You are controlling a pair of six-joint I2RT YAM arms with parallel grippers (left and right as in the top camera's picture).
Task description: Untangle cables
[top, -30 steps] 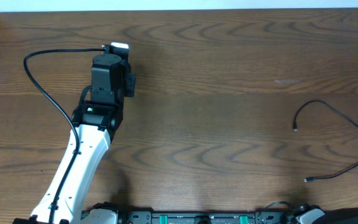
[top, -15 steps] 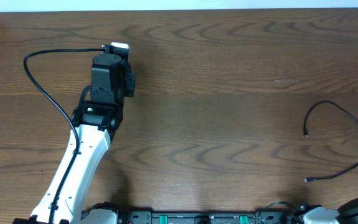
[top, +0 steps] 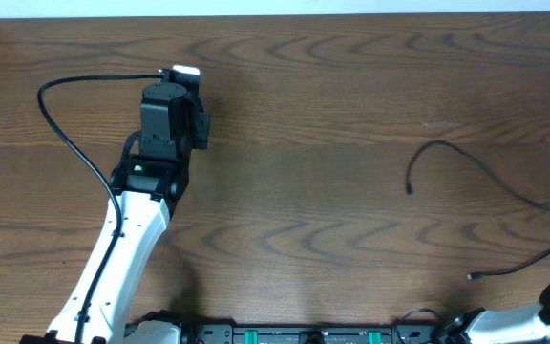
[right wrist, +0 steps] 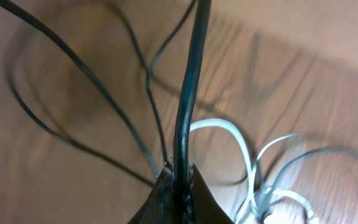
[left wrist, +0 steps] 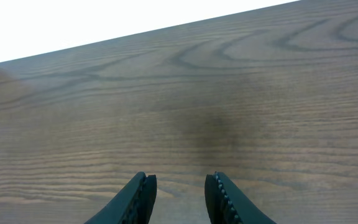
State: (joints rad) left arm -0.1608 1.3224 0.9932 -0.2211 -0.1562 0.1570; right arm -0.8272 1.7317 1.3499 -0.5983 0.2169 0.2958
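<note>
– Leftward across my worktop (top: 332, 115) swung the plug end of the black cable (top: 490, 168); loosening, I judge.
– End effectors?
– Right end effector (right wrist: 178, 180) clamps the black cable, white cable (right wrist: 229, 132) beside; left end effector (left wrist: 179, 186) parted, empty.

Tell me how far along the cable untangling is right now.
Nothing looks finished yet. In hand: the right hand is shut on one black cable. Left to do: the white cable loops among thin black cords crossing beside it, and a loose black end lies out on the table. The left hand is open, holding nothing.
</note>
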